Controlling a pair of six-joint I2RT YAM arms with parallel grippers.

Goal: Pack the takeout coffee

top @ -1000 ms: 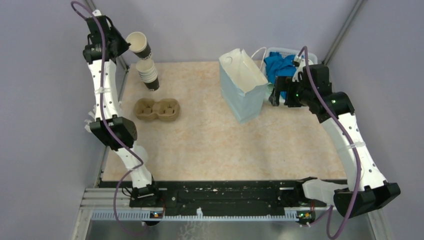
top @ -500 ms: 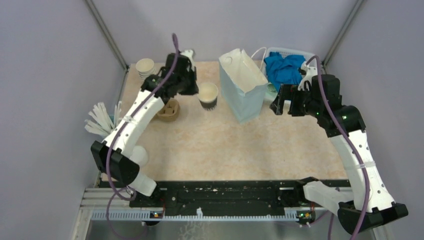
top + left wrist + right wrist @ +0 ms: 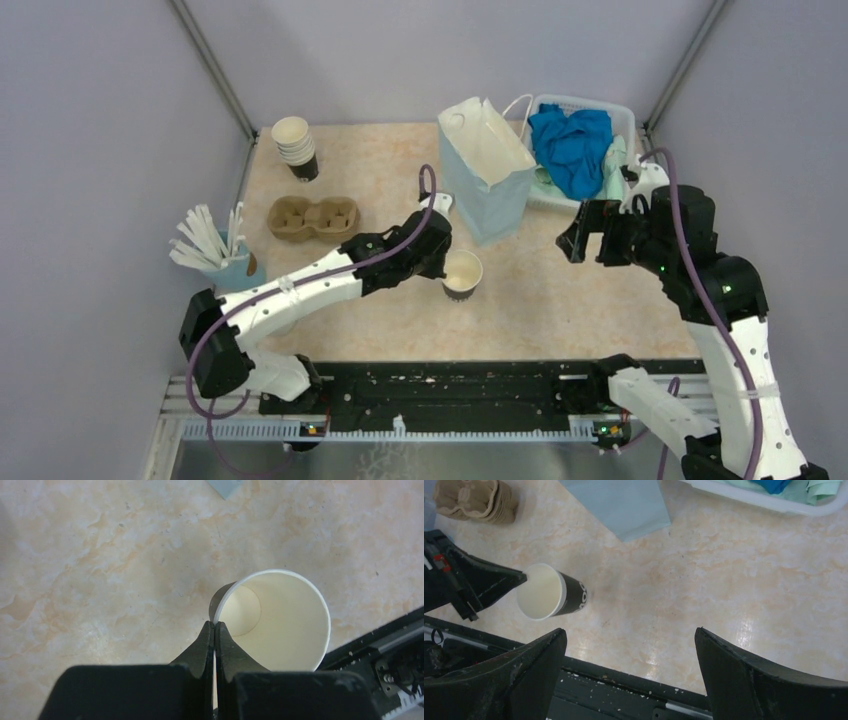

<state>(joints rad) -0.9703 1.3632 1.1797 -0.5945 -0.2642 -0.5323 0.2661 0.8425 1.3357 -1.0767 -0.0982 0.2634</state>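
A small dark brown paper cup (image 3: pixel 462 272), cream inside and with no lid on it, is at the middle of the table, in front of the bag. My left gripper (image 3: pixel 444 264) is shut on its near rim, one finger inside and one outside. This shows in the left wrist view: gripper (image 3: pixel 214 625), cup (image 3: pixel 275 620). I cannot tell if the cup rests on the table. My right gripper (image 3: pixel 585 245) is open and empty, raised right of the cup (image 3: pixel 549 592); in its own view (image 3: pixel 630 630) nothing lies between the jaws. No white lid is in view.
A pale blue paper bag (image 3: pixel 485 170) stands open at the back middle. A brown two-cup carrier (image 3: pixel 313 218) lies at the left, a stack of lidless cups (image 3: pixel 296 145) behind it. A white basket (image 3: pixel 628 112) with blue cloth is back right. Stirrers (image 3: pixel 205 238) stand at the left edge.
My left arm swung the lidless cup from high at the back left, past the bag, down to the middle front. My right gripper drew away from the bag toward the front.
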